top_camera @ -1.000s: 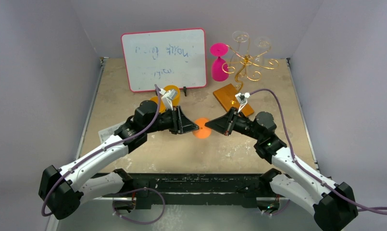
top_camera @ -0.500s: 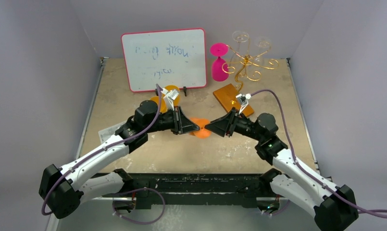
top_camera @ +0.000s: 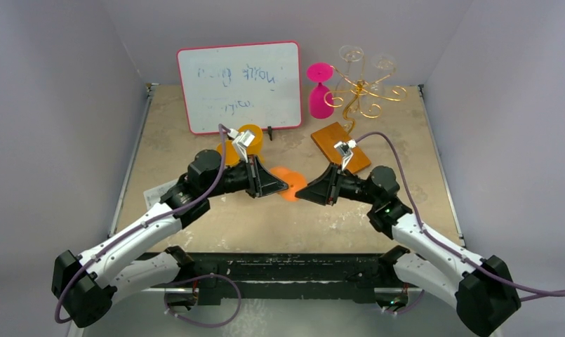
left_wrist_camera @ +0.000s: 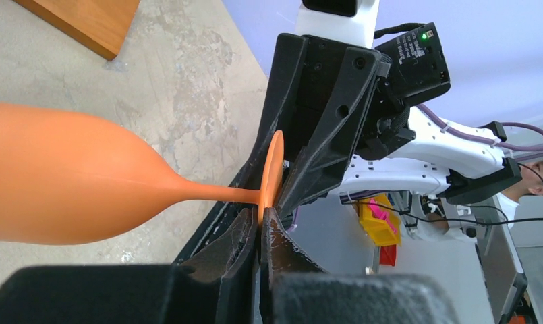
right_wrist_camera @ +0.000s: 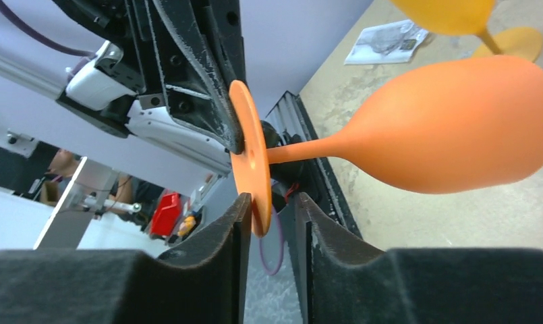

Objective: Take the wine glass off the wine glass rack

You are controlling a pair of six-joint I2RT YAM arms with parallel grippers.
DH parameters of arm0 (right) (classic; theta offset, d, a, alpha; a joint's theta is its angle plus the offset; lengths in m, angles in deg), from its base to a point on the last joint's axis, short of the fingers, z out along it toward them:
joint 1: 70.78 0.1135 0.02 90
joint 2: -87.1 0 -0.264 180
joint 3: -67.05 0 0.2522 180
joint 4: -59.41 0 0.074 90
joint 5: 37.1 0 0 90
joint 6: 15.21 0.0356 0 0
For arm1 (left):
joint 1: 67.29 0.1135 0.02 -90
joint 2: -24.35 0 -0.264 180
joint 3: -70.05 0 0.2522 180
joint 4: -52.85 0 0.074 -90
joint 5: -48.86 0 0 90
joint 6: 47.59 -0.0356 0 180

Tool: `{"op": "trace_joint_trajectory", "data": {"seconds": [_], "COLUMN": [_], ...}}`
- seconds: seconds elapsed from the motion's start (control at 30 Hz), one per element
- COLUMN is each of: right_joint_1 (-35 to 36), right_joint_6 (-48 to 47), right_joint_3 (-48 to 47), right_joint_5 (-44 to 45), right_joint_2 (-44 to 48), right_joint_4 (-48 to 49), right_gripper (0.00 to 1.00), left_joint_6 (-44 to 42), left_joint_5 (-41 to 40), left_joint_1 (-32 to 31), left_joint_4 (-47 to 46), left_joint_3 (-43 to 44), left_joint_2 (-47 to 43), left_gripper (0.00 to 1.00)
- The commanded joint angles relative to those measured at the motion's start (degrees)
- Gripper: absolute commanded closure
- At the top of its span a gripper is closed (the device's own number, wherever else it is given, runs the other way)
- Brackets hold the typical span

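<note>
Top: orange wine glass (top_camera: 291, 179) is off the rack (top_camera: 363, 91), mid-table between left gripper (top_camera: 286, 187) and right gripper (top_camera: 298, 194). Count: 6 glasses. 1 orange, 2 amber glasses (top_camera: 250, 135) by 1 whiteboard (top_camera: 241, 84), 1 pink glass (top_camera: 320, 95) beside the rack, 2 clear glasses (top_camera: 349, 53) on it.

Left wrist: fingers (left_wrist_camera: 238, 236) pinch the rim of the foot.

Right wrist: fingers parted, foot rim in the gap. Looks like a handover. Close right on the foot, then open left.
</note>
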Motion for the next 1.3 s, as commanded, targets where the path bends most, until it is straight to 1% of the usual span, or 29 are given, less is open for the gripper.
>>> {"op": "trace_joint_trajectory", "data": {"seconds": [0.0,0.07,0.1,0.13,0.2,0.23,0.27,0.37,0.4,0.43,0.5,0.6,0.7,0.8,0.93,1.0,1.07,1.17,1.27], "right_joint_1": [0.88,1.34,1.61,1.85,1.89,1.93,1.95,1.97,1.96,1.96,1.96,2.05,2.36,3.91,9.54,12.59,14.26,16.47,18.28], "right_joint_6": [2.75,4.27,4.68,4.65,4.33,4.17,4.01,3.53,3.35,2.97,2.25,0.69,-3.27,-8.07,-19.89,-25.9,-29.8,-35.73,-41.46], "right_joint_3": [-0.88,-0.53,-0.56,-0.62,-0.51,-0.39,-0.07,0.73,0.93,0.99,0.85,0.33,-0.23,-0.08,-1.4,-2.53,-2.44,-2.06,-1.4], "right_joint_5": [-2.89,-3.43,-3.75,-3.87,-3.19,-2.44,-1.79,0.0,0.27,0.47,0.58,0.88,1.75,4.99,13.32,15.03,16.17,16.17,18.02], "right_joint_2": [-1.36,-2.12,-2.43,-2.56,-2.28,-1.96,-1.62,-0.45,-0.14,0.14,0.36,0.38,1.05,3.59,6.37,5.93,5.27,4.19,4.04], "right_joint_4": [8.01,10.74,11.57,11.94,11.65,11.62,11.5,11.19,11.03,10.71,9.74,7.12,3.41,0.54,-7.46,-9.73,-9.73,-9.0,-7.98], "right_gripper": [0.71,0.73,0.75,0.8,0.86,0.94,0.99,1.0,1.0,1.0,1.0,1.0,1.0,1.0,1.0,1.0,1.0,1.0,1.0], "left_joint_6": [-0.21,-0.47,-0.64,-0.81,-0.98,-1.17,-1.47,-2.44,-2.75,-3.0,-3.26,-4.44,-5.67,-6.68,-8.69,-8.46,-8.03,-7.33,-7.14], "left_joint_5": [-0.31,-0.51,-0.68,-0.89,-1.24,-1.23,-1.33,-2.05,-2.26,-2.52,-3.45,-4.7,-9.52,-15.85,-25.69,-31.27,-35.44,-39.2,-40.32], "left_joint_1": [-0.14,-0.17,-0.14,-0.12,-0.18,-0.18,-0.18,-0.18,-0.16,-0.14,-0.17,-0.18,-0.14,-0.18,-0.18,-0.09,-0.03,0.18,0.81], "left_joint_4": [-4.58,-4.08,-3.85,-3.45,-2.88,-2.64,-2.13,0.03,0.68,1.42,2.82,5.52,9.26,13.84,22.67,25.69,27.22,30.32,34.67], "left_joint_3": [0.42,0.42,0.36,0.38,0.41,0.5,0.71,1.21,1.48,1.71,2.19,3.39,4.95,6.71,10.75,12.35,13.8,17.54,22.21], "left_joint_2": [-1.77,-1.57,-1.37,-1.26,-1.18,-1.22,-1.23,-1.31,-1.3,-1.2,-1.11,-1.22,-2.72,-4.18,-3.34,-2.93,-2.54,-0.4,3.19], "left_gripper": [1.0,1.0,1.0,1.0,1.0,1.0,1.0,1.0,0.97,0.91,0.74,0.58,0.42,0.27,0.21,0.19,0.17,0.16,0.15]}}
